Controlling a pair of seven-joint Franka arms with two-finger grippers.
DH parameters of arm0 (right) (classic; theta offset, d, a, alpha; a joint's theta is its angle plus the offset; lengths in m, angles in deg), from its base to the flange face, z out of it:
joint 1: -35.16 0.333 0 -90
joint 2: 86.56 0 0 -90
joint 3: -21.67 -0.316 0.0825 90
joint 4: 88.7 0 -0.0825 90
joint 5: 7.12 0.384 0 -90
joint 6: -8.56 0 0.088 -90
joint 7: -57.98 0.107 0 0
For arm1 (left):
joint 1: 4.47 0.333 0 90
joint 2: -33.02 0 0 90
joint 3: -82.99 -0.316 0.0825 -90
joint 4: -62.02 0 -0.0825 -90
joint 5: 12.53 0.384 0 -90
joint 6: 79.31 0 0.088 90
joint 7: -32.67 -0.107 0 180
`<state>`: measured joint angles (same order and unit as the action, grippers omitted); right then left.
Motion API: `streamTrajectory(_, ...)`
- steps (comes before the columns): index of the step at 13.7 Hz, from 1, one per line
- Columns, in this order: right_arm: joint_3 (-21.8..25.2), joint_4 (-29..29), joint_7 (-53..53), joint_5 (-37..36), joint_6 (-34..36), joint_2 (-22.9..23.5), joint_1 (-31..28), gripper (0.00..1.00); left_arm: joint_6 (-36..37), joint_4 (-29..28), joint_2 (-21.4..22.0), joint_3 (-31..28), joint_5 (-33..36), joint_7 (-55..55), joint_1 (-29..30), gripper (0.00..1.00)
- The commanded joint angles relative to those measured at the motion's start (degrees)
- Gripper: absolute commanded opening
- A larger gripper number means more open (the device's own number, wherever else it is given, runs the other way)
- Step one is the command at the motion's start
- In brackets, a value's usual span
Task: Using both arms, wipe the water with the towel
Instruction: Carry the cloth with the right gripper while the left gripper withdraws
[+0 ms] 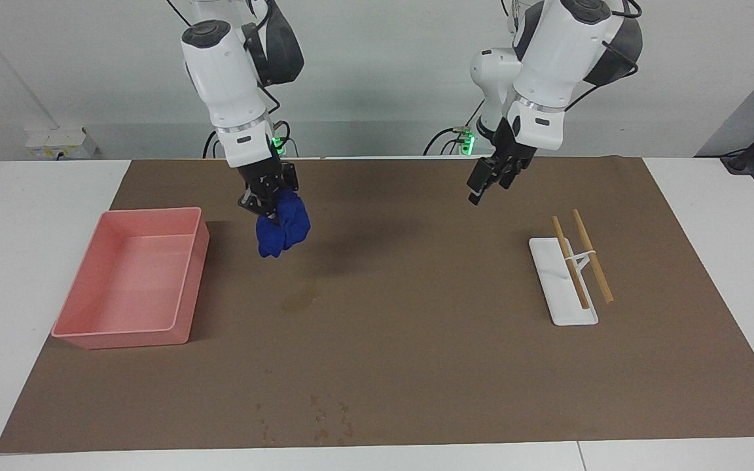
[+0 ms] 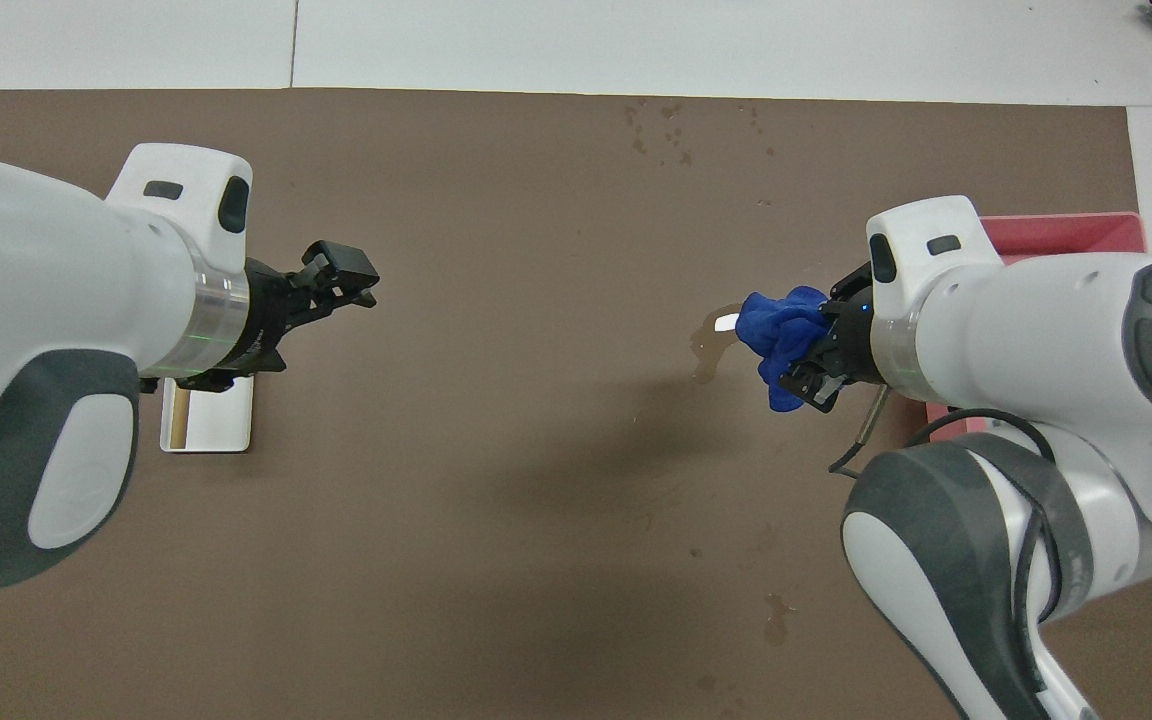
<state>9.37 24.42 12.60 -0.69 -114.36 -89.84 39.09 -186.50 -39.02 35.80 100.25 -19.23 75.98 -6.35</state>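
Covering most of the counter point(image 1: 43, 216), a brown mat point(image 1: 416, 366) serves as the landmark for everything else. At the mat's edge toward the right arm's end sits a pink tray point(image 1: 129, 332). Toward the left arm's end of the mat lies a white holder point(image 1: 557, 288) carrying two wooden sticks point(image 1: 592, 255). Above the mat, beside the tray, the right gripper point(image 1: 271, 204) is clamped on the towel point(image 1: 282, 229), which hangs bunched in the air. On the mat, the water point(image 1: 300, 299) shows as a faint blotch. The left gripper point(image 1: 485, 183) hangs over bare mat, its fingers wide apart, holding nothing.
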Motion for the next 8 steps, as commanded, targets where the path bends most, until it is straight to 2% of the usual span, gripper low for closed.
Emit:
streamTrajectory(1, -0.8, -0.3, 2.4, -0.9, -1.3, 4.4, -0.3, 0.00, 5.5, 3.1, 0.0, 0.3, 1.8, -16.8, 4.9, 1.00)
streamTrajectory(3, -0.7, -0.4, 7.3, -1.9, -2.9, 8.5, -0.2, 0.00, 9.8, 4.4, 0.4, 0.1, 2.4, -26.4, 7.7, 1.00)
streamTrajectory(4, -0.7, -0.4, 8.7, -4.6, -5.4, 10.6, -0.2, 0.00, 11.8, 4.5, 0.6, -3.4, 4.8, -32.4, 6.7, 1.00)
streamTrajectory(5, -0.8, -0.7, 10.6, -6.9, -7.4, 12.5, -0.2, 0.00, 13.3, 5.5, 0.6, -9.6, 5.7, -38.4, 1.9, 1.00)
streamTrajectory(6, -0.7, -1.0, 13.9, -7.7, -8.5, 13.8, 0.5, 0.00, 14.6, 6.7, 0.3, -14.1, 5.8, -41.5, -0.5, 1.00)
streamTrajectory(8, -0.8, -0.9, 17.9, -7.9, -11.0, 16.5, 0.7, 0.00, 18.1, 9.0, 0.1, -14.6, 6.2, -44.6, 0.5, 1.00)
